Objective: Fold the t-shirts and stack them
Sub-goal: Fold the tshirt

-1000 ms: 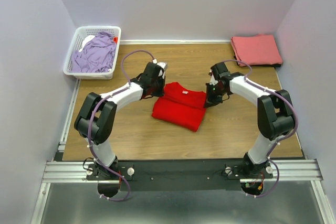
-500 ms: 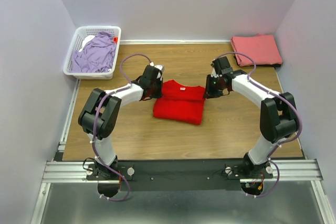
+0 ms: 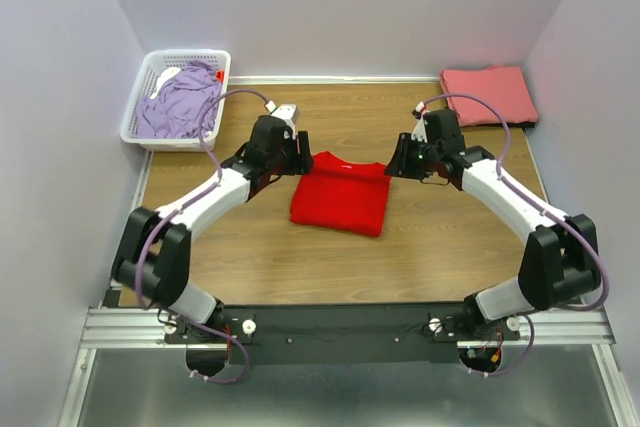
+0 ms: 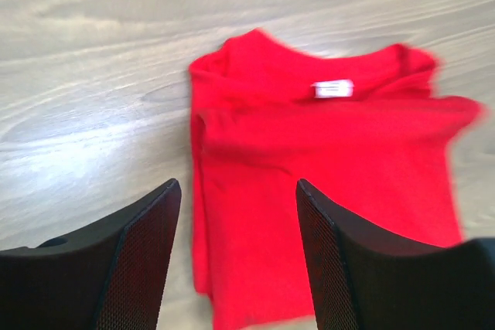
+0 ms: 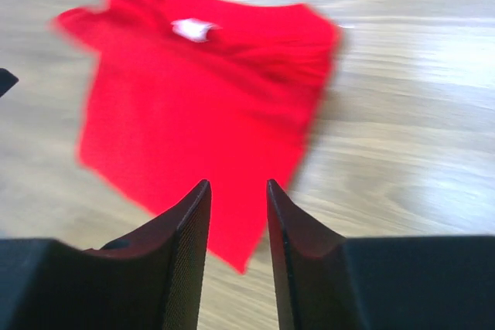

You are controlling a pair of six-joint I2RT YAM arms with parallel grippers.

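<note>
Open and empty, left hand point(image 3: 297, 153) and right hand point(image 3: 399, 159) should pinch all layers of the red t-shirt point(image 3: 340, 199) at twelve o'clock.

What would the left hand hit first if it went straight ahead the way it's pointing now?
Most likely the folded bright red cloth t-shirt. In the wrist view the open left hand aims at its edge, with nothing between. Depth is unclear, so it might meet the wooden table beside it instead.

Central t-shirt point(image 3: 340, 199) lies at the middle of the counter point(image 3: 440, 257). Basket point(image 3: 134, 129), far left, holds a second t-shirt point(image 3: 180, 107); a third t-shirt point(image 3: 488, 95) lies far right.
</note>
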